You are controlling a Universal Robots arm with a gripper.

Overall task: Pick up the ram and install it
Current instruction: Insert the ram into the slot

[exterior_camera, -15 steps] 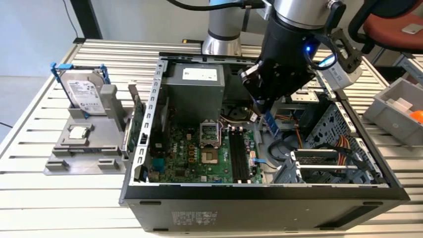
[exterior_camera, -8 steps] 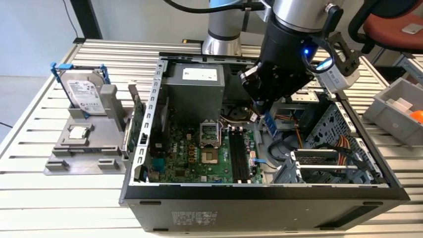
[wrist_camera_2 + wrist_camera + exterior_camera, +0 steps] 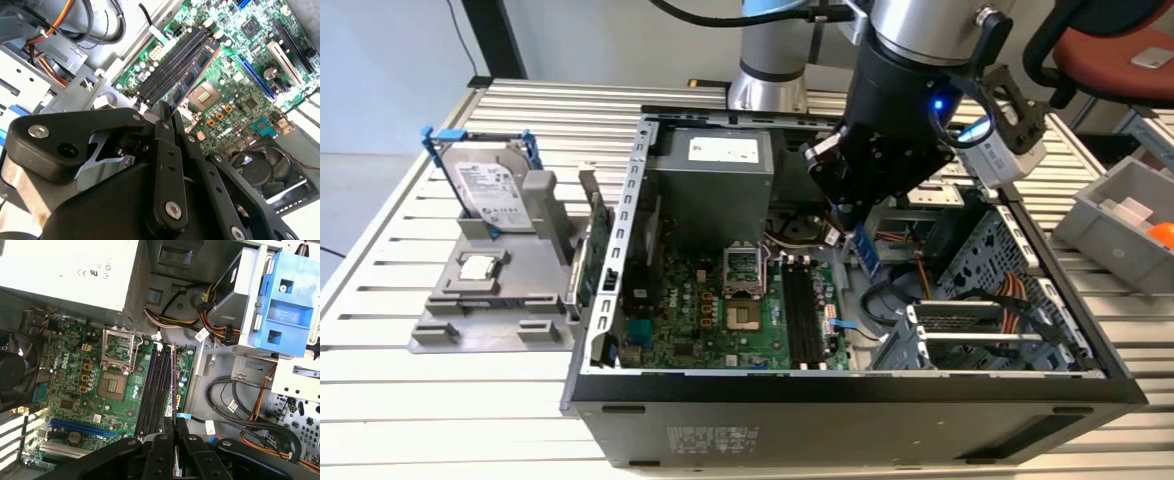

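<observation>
My gripper (image 3: 855, 236) hangs inside the open computer case (image 3: 854, 385), shut on the ram (image 3: 866, 257), a narrow dark-blue stick pointing down. The stick hovers just above the motherboard (image 3: 707, 320), over the far end of the black memory slots (image 3: 803, 320) and a little to the exterior view's right of them. In the second wrist view the ram (image 3: 194, 76) reaches out from the gripper (image 3: 167, 119) alongside the slots (image 3: 170, 67). The first wrist view has the ram (image 3: 173, 382) edge-on, beside the slots (image 3: 152, 390) and above the gripper (image 3: 175, 429).
A grey power supply (image 3: 714, 180) fills the case's back left corner. Cables (image 3: 894, 295) and a drive cage (image 3: 987, 335) crowd the exterior view's right. A green card (image 3: 594, 250) and a hard drive in a blue frame (image 3: 494, 190) stand on a grey holder outside. A grey bin (image 3: 1121, 215) sits far right.
</observation>
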